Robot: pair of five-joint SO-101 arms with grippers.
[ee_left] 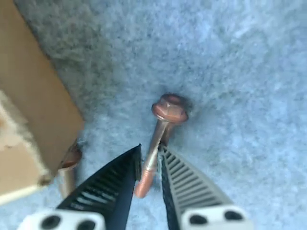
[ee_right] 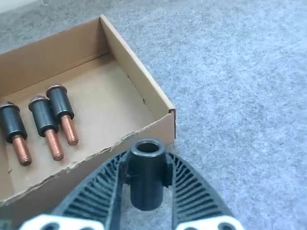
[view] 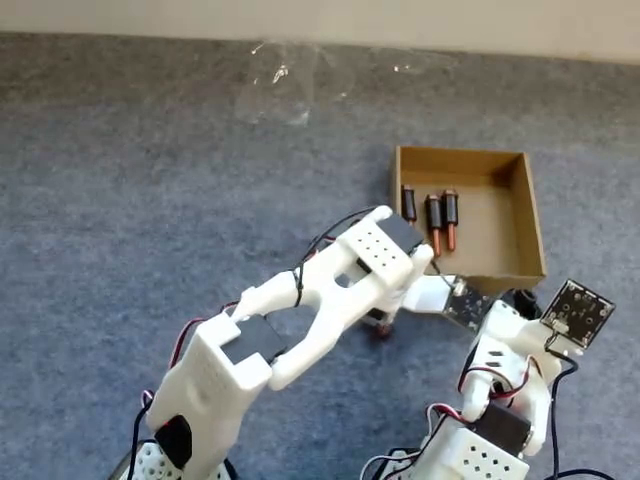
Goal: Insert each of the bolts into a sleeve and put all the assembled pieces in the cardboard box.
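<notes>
A copper bolt (ee_left: 160, 134) lies on its side on the grey carpet, and my left gripper (ee_left: 149, 152) is part open around its threaded shank. This gripper (view: 385, 318) sits just outside the front left corner of the cardboard box (view: 535, 215). My right gripper (ee_right: 146, 163) is shut on a black sleeve (ee_right: 145, 179), held upright with its bore facing up, right in front of the box's near wall (ee_right: 144, 98). Three assembled pieces (ee_right: 45, 117) lie side by side inside the box (view: 432, 215).
A crumpled clear plastic bag (view: 285, 85) lies at the back of the carpet. The box wall (ee_left: 33, 105) stands close beside the left gripper, with a small copper piece (ee_left: 69, 160) at its foot. The right arm (view: 500, 360) is at the front right.
</notes>
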